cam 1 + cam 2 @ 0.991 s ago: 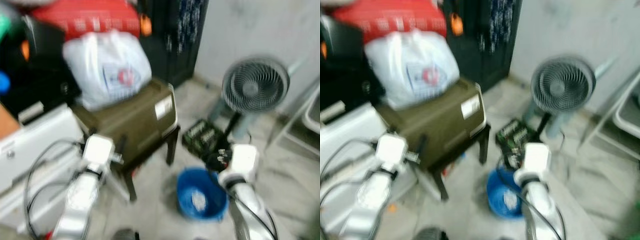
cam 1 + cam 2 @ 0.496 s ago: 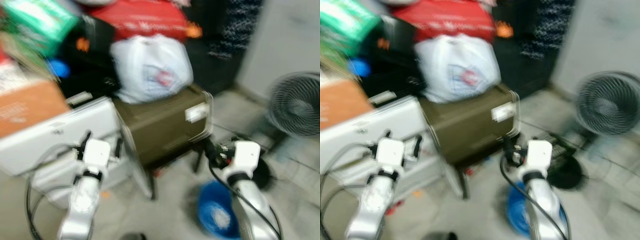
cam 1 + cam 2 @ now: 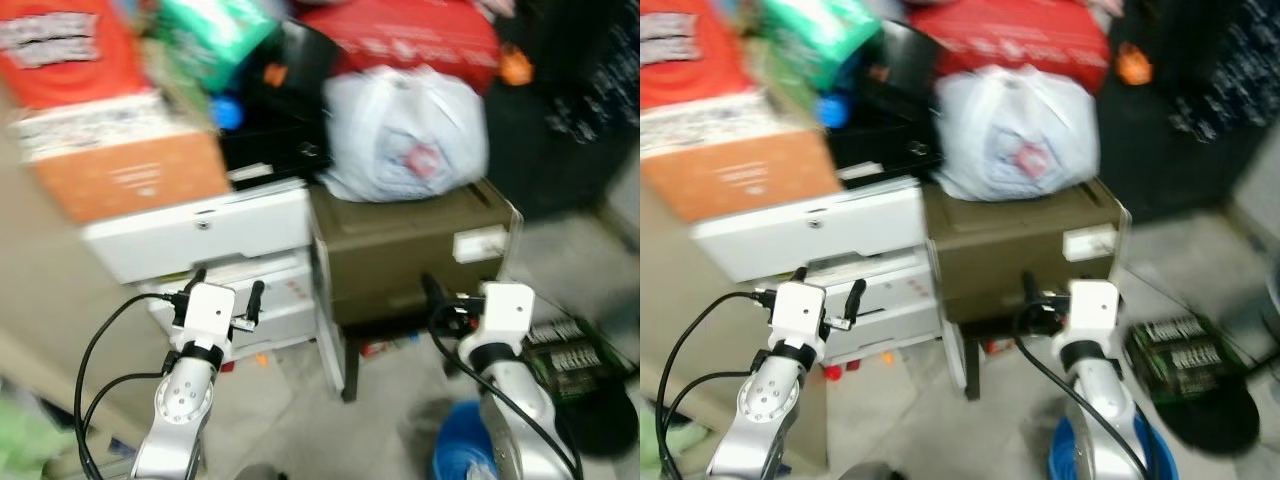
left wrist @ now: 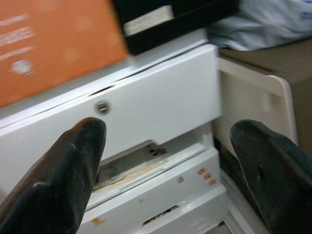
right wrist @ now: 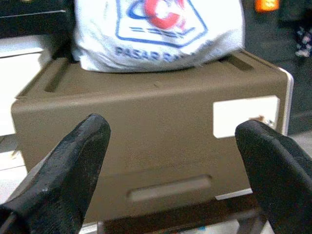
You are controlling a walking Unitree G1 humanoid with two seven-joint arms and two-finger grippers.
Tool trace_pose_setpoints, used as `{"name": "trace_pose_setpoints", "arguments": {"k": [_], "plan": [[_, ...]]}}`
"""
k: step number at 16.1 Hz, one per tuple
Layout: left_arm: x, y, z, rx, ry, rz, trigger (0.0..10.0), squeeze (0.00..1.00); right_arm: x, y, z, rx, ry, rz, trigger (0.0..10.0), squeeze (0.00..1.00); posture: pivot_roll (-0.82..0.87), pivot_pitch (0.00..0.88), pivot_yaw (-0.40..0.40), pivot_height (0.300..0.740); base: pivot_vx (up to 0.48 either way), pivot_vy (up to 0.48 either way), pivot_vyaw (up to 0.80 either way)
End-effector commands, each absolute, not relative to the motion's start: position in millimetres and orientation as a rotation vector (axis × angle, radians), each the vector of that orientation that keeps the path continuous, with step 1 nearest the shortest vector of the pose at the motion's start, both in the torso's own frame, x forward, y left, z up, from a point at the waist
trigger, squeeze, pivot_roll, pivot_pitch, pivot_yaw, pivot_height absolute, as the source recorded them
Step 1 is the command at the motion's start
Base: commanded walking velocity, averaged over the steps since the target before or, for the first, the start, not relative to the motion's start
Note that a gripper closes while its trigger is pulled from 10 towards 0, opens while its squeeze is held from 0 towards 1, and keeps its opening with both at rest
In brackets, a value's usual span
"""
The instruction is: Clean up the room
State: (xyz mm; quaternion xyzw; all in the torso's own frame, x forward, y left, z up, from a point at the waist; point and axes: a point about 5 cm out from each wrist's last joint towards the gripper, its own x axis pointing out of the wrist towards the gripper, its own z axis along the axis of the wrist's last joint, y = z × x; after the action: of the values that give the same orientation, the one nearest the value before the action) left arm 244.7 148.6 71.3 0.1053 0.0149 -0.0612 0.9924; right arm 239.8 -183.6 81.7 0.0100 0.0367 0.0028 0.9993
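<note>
Room clutter is stacked ahead: a bag point(image 3: 405, 135) on a brown box point(image 3: 410, 255), beside white drawers point(image 3: 225, 260). Left tool point(image 4: 165, 170) is spread empty near the drawers; right tool point(image 5: 170, 170) likewise before the box. Blur may cause a knock, toppling the bag

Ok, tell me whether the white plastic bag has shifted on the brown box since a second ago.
No. The white plastic bag sits on top of the brown box just as before; its shift across the picture comes from the camera turning.
</note>
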Motion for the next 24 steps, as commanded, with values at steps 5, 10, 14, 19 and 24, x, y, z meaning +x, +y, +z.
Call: {"name": "trace_pose_setpoints", "arguments": {"k": [5,10,14,19,24], "plan": [[246.9,146.3,75.0,0.170,0.012,-0.171,10.0,0.00,242.1,-180.4,84.2,0.052,0.059,0.005,10.0,0.00,-0.10,0.000,0.026,0.740,0.049,0.000,0.00],[248.9,146.7,74.7,0.161,0.011,-0.188,10.0,0.00,243.9,-178.7,84.3,0.055,0.056,0.010,10.0,0.00,-0.10,0.000,0.025,0.740,0.291,0.000,0.00],[248.6,145.0,75.4,0.148,0.009,-0.197,10.0,0.00,245.3,-178.5,84.5,0.055,0.054,0.007,10.0,0.00,-0.10,0.000,0.027,0.740,0.323,0.000,0.00],[245.1,145.0,72.7,0.150,0.020,-0.196,10.0,0.00,242.6,-173.7,83.8,0.041,0.054,0.038,10.0,0.00,-0.09,0.000,0.024,0.740,0.056,0.000,0.16],[238.0,146.1,74.1,0.182,0.019,-0.215,10.0,0.00,237.1,-176.7,82.7,0.024,0.060,0.036,10.0,0.00,-0.09,0.007,0.020,0.740,0.000,0.000,0.80]]}}
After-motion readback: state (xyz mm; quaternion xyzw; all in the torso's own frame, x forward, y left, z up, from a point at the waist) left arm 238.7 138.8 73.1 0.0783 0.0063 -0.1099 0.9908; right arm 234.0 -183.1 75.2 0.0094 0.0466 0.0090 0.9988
